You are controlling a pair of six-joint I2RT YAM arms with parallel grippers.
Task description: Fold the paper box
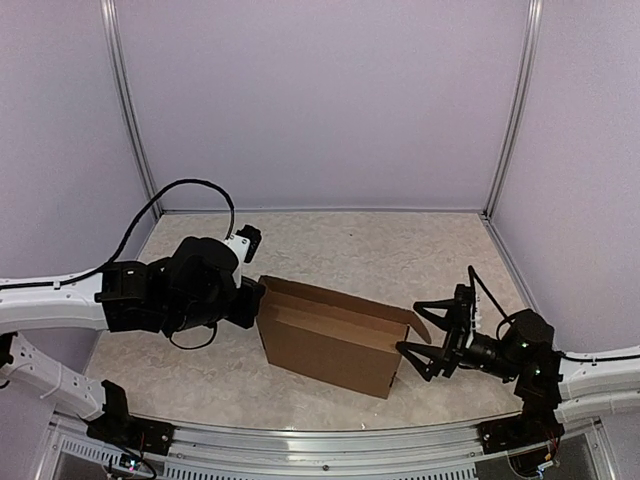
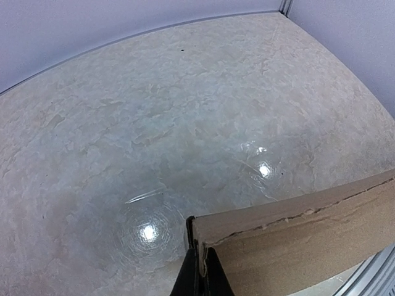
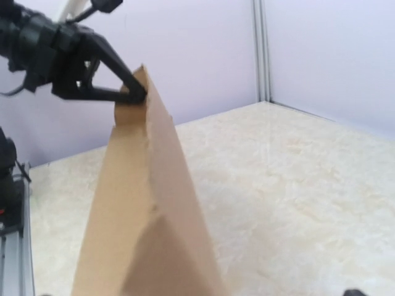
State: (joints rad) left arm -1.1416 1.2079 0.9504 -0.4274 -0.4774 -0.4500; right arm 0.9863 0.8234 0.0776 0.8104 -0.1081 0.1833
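Paper box [image 1: 330, 340] runs left-right, left gripper [image 1: 257, 298] clamped on its left end, right gripper [image 1: 410, 328] gaping just beside its right end.

No text, label, brand, number or sign can be read in any view. The paper box [image 1: 330, 345] shows only plain brown cardboard on every face in view.
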